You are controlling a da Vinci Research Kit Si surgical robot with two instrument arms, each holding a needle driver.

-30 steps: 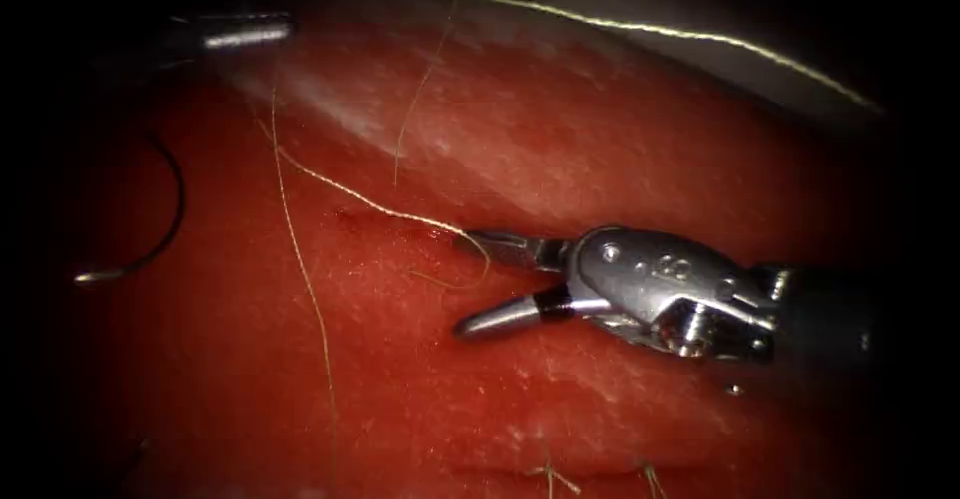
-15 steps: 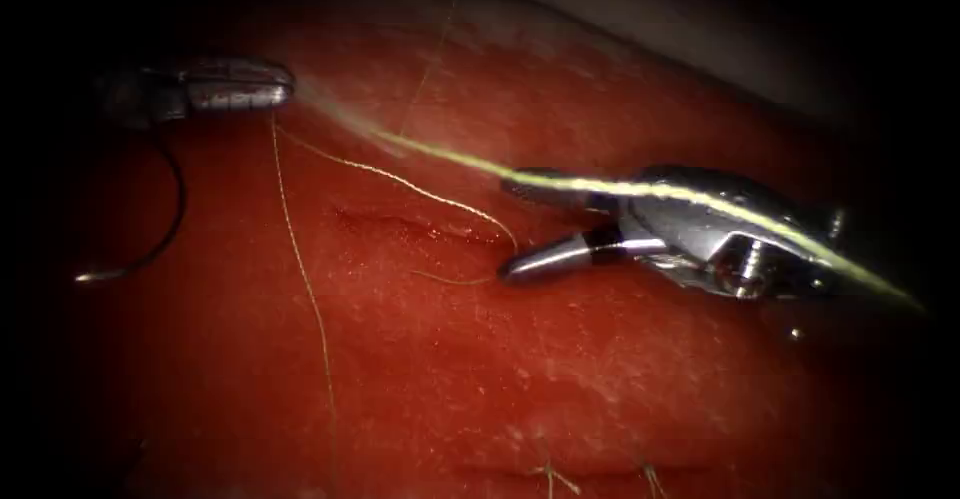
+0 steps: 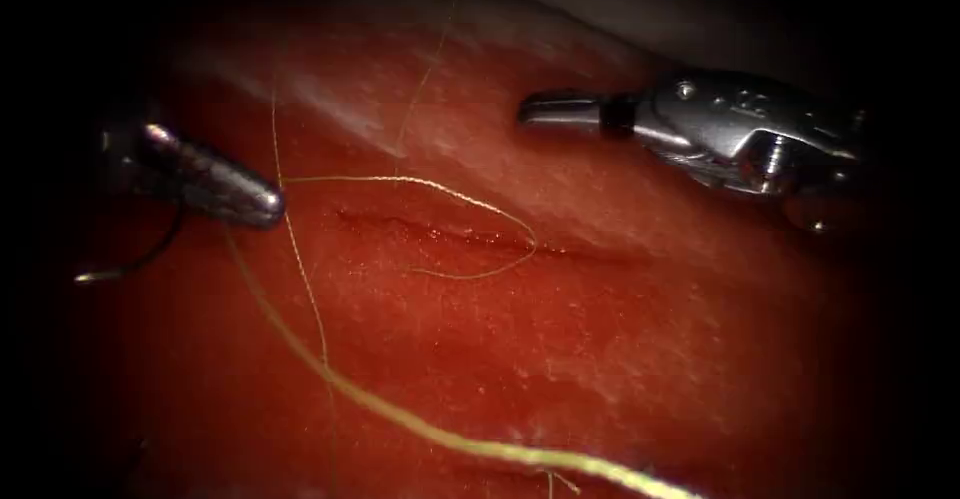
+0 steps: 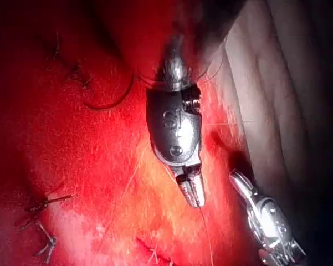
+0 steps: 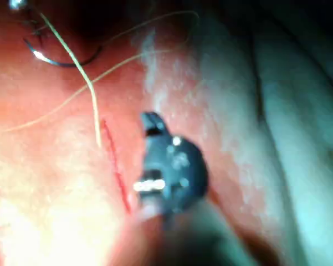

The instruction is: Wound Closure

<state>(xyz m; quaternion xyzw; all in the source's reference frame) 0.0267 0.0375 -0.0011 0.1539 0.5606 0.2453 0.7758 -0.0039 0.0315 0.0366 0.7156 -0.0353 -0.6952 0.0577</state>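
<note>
Right now the left tool point(image 3: 265, 202) has its jaws shut tight on the thin, floppy thread point(image 3: 470, 202), the right tool point(image 3: 535, 109) is closed on nothing, and the stiff little curved needle point(image 3: 150, 254) lies loose left of the cut point(image 3: 450, 234), best grabbed mid-curve.

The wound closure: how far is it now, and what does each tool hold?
Done: thread already passes through the tissue at the cut. In hand: the left tool has its jaws shut on the thread; the right tool, jaws shut, holds nothing above the cut. The needle lies free on the tissue, left of the cut, held by neither tool. Left: the cut still looks open.
</note>
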